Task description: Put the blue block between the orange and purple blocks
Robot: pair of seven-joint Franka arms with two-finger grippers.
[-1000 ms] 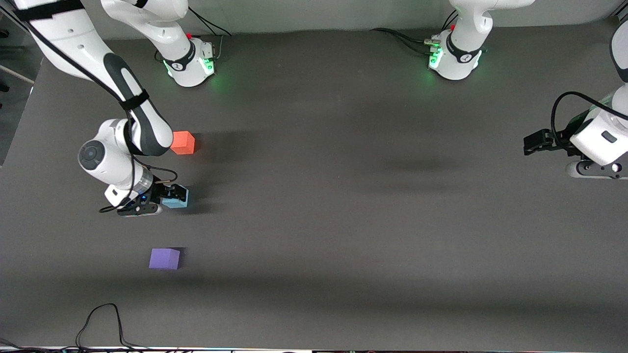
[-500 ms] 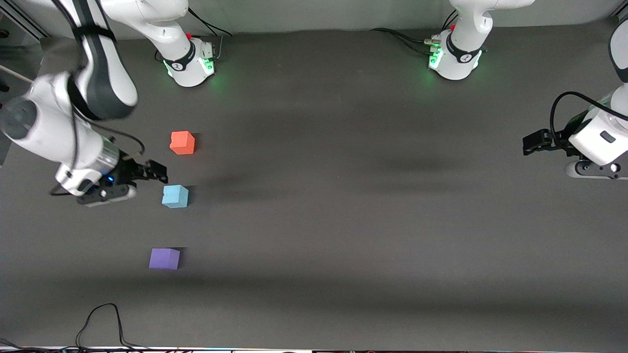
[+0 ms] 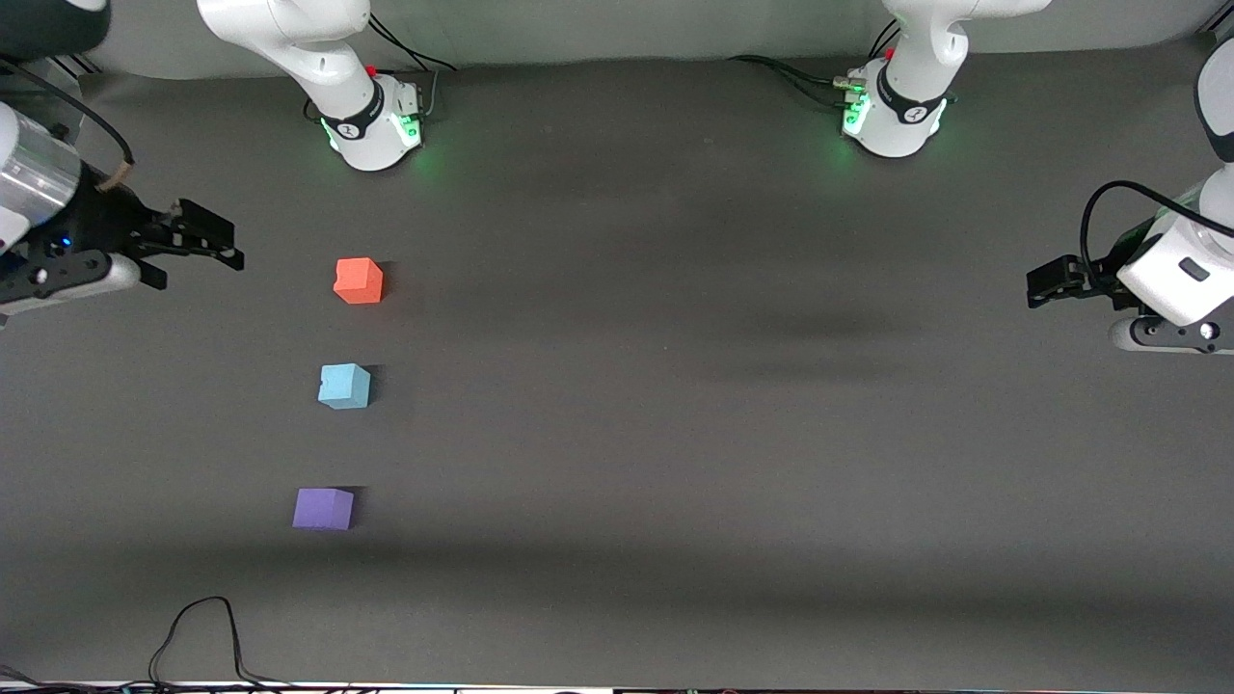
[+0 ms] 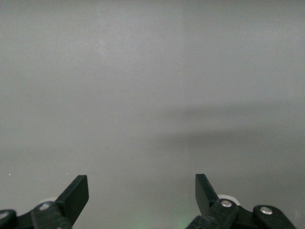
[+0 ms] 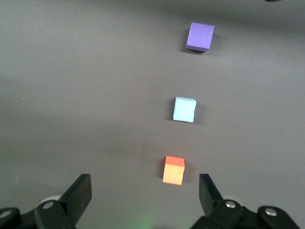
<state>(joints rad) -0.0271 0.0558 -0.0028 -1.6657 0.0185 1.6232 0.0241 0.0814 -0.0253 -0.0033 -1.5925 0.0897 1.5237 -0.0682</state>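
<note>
Three cubes lie in a line on the dark bench (image 3: 733,405) toward the right arm's end: the orange block (image 3: 359,280) farthest from the front camera, the blue block (image 3: 344,387) next, and the purple block (image 3: 323,508) nearest to that camera. Taking the blue block as the centre of a clock face in the front view, the orange block sits at roughly twelve o'clock and the purple block at roughly six, each well apart from it, none touching. The row drifts slightly off true, the purple block offset a little toward the right arm's end. The blue block rests free on the bench, upright, with nothing in contact. Judgement: the placement called for appears complete, and no block needs further handling unless a straighter line is wanted. The right end effector (image 3: 198,246) is empty with its fingers spread wide, raised over the bench edge at about ten o'clock from the orange block; its wrist view shows all three cubes clear of it. The left end effector (image 3: 1041,281) waits at the left arm's end of the bench, likewise spread and holding nothing, with only bare surface beneath it.
</note>
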